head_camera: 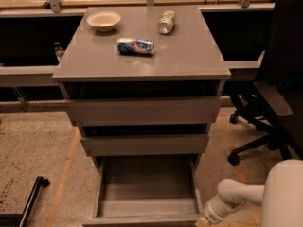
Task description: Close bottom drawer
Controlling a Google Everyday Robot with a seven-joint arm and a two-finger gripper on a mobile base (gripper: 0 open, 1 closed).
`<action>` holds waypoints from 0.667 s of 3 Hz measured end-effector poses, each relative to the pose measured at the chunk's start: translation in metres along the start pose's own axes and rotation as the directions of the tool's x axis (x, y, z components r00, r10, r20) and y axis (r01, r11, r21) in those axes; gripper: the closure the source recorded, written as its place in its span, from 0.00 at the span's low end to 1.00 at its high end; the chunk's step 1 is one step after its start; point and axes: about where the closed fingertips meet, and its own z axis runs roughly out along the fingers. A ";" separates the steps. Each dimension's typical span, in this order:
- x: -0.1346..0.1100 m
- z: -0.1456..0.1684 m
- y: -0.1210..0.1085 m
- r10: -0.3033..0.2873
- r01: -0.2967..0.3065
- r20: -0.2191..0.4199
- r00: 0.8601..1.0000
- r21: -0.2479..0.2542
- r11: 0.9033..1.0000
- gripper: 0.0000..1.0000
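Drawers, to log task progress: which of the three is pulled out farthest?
The bottom drawer, its inside exposed; the middle drawer and top drawer are nearly shut. The pincer is by that drawer's front right corner.

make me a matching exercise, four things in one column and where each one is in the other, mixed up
1 bowl
2 can
3 bottom drawer
4 gripper

a pulled open, lowest of three
b back left of the cabinet top
c low, by the drawer's front right corner
d on its side, middle of the top

Pairs: 1-b, 2-d, 3-a, 4-c
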 end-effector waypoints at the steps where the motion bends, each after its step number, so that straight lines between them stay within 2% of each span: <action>1: 0.010 0.040 -0.018 0.049 -0.050 -0.028 0.998 -0.054 0.997 1.00; 2: 0.007 0.040 -0.020 0.042 -0.043 -0.022 0.999 -0.051 0.998 1.00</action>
